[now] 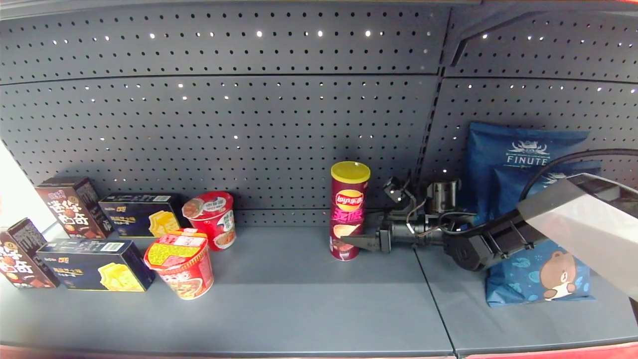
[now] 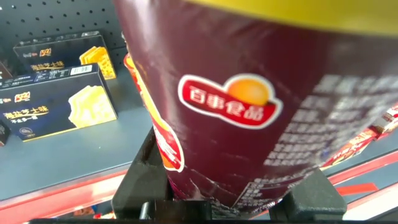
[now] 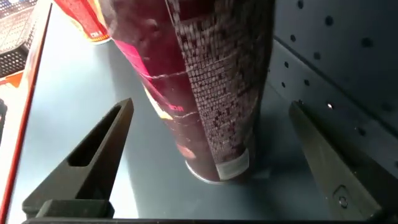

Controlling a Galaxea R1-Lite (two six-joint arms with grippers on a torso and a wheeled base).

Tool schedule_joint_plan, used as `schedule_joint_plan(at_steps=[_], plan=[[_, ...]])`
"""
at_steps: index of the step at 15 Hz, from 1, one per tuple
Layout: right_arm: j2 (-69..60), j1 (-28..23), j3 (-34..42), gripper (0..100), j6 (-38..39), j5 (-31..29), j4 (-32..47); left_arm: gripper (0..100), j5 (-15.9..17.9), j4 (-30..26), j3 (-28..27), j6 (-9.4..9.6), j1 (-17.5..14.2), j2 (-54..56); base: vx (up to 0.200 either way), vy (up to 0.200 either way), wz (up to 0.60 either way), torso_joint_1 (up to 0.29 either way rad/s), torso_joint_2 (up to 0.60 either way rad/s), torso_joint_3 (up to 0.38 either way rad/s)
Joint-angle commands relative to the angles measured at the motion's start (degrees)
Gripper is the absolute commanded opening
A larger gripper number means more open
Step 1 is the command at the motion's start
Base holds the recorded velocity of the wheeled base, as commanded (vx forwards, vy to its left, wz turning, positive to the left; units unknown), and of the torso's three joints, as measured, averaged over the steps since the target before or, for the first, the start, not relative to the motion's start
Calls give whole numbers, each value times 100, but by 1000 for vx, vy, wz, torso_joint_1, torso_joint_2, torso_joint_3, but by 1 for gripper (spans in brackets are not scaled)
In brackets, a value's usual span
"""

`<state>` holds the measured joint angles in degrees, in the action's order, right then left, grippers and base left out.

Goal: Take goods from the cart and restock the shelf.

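Hidden: you see little of the left gripper [image 2: 227, 194]; the second chip can [image 2: 249, 93] covers its fingers.
Left gripper: clamped on that can.
Right gripper [image 3: 211, 112]: fingers apart, flanking the chip can [image 1: 350, 214], untouched.
Chip can: upright, far centre of the shelf [image 1: 299, 304].

Chip can [image 1: 350, 212]: maroon body, yellow lid, red-and-yellow logo.
Second chip can [image 2: 249, 106]: maroon, red oval emblem with an orange disc.
Rear noodle cup [image 1: 213, 219]: red, white lid.
Front noodle cup [image 1: 180, 263]: red, yellow-green lid.
Front box [image 1: 94, 264]: navy, yellow picture.
Bag [image 1: 531, 209]: blue, brown bear.
Back panel [image 1: 224, 124]: dark grey, dotted holes.
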<state>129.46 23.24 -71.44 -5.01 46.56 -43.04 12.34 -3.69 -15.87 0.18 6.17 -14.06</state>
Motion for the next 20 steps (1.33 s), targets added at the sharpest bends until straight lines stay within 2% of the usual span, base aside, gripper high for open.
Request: schedule_joint_plan(at_steps=[1,4,5,10,13,20], plan=[[184,41,-99,100,0,3,-11,0,-3,0,14,-1,-2,-1,0,0,0,0,0,0],[334,111,-327,100,0,11,7,0,-12,0,40,8,-2,-1,0,0,0,0,0,0],[387,120,-371,0,-9,11,-37,0,-12,0,40,-1,-2,-1,0,0,0,0,0,0],[53,234,-160,0,0,-76,-46,0,-21,0,251,-1,-10,149,0,0,0,0,0,0],[-589,392,482,0,0,-182,-55,0,-12,0,409,-1,-2,351,0,0,0,0,0,0],[-2443,779,2336,0,0,-595,-125,0,23,9,339,-1,25,368,0,0,0,0,0,0]])
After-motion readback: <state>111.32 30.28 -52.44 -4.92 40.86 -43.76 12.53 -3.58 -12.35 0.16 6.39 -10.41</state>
